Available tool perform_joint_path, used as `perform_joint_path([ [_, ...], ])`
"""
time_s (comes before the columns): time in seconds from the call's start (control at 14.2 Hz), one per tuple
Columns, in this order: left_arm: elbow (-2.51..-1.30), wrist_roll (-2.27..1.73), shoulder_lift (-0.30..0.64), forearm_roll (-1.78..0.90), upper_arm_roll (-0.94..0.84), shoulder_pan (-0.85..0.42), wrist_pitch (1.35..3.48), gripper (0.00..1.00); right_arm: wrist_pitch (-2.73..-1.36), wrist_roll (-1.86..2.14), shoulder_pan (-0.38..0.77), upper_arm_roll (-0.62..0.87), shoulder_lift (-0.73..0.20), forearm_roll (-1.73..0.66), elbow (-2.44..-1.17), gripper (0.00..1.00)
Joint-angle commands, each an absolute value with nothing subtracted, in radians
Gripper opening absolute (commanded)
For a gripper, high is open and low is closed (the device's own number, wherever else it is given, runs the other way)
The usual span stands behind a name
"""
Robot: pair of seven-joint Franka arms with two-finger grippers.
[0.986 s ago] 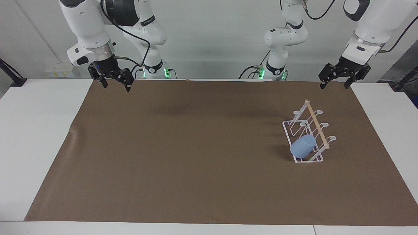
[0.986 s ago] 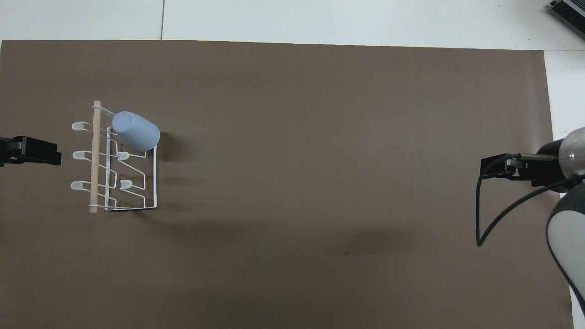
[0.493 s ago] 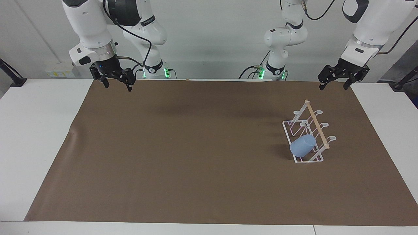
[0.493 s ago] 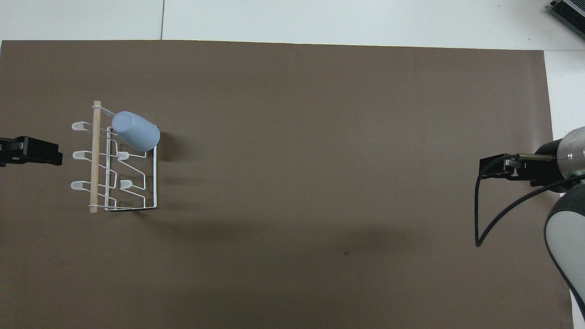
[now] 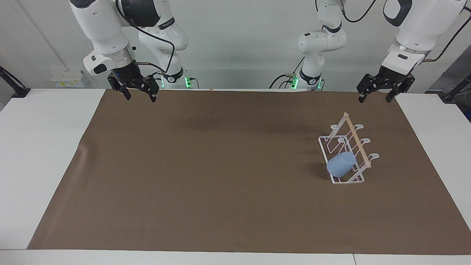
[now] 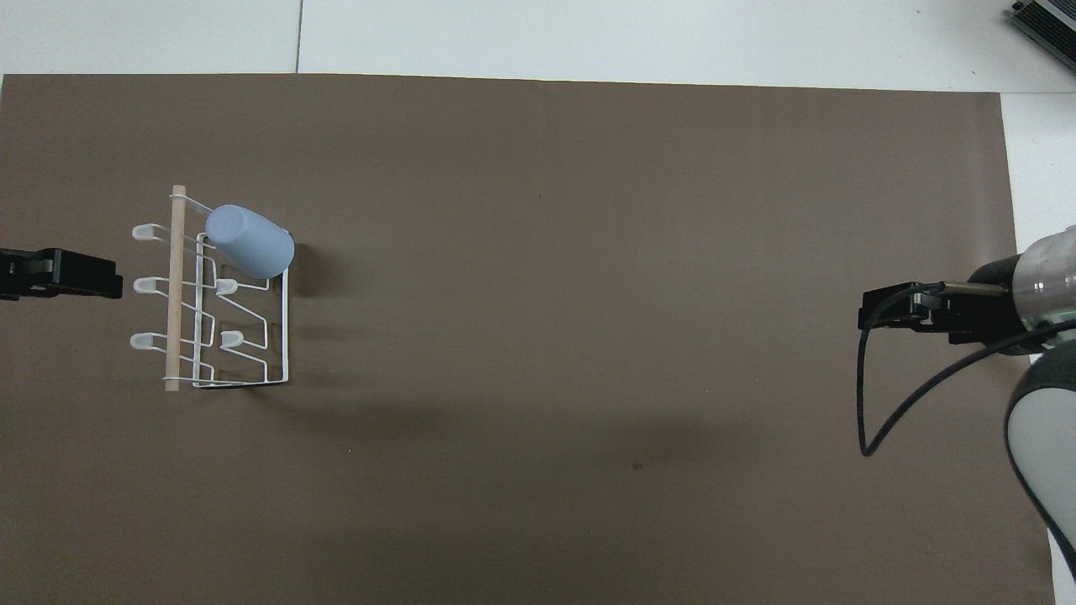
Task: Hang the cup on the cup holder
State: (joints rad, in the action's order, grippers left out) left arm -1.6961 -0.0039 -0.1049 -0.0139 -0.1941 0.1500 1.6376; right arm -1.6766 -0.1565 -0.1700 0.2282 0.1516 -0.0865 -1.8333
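Note:
The light-blue cup (image 5: 341, 165) hangs mouth-down and tilted on a prong of the white wire cup holder (image 5: 356, 140), at the holder's end farthest from the robots. Both stand toward the left arm's end of the table. In the overhead view the cup (image 6: 250, 242) sits beside the cup holder's wooden rod (image 6: 176, 286). My left gripper (image 5: 374, 98) is open and empty, raised over the mat at the left arm's end, apart from the holder; it also shows in the overhead view (image 6: 105, 286). My right gripper (image 5: 140, 97) is open and empty over the mat at the right arm's end, and shows in the overhead view (image 6: 874, 309).
A brown mat (image 5: 220, 165) covers most of the white table (image 5: 36, 147). A black cable (image 6: 866, 403) loops from the right wrist. A dark device (image 6: 1046, 21) lies at the table's corner farthest from the robots, at the right arm's end.
My right gripper has shifted a little toward the table's middle. My left gripper has edged slightly toward the cup holder. The cup and holder have not moved.

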Motion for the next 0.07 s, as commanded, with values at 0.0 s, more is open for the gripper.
perform_joint_path([
  [0.0, -1.736, 0.006, -0.138, -0.031, -0.19, 0.15, 1.655, 1.0, -1.678, -0.069, -0.178, 0.23, 0.166, -0.101, -1.838, 1.0],
])
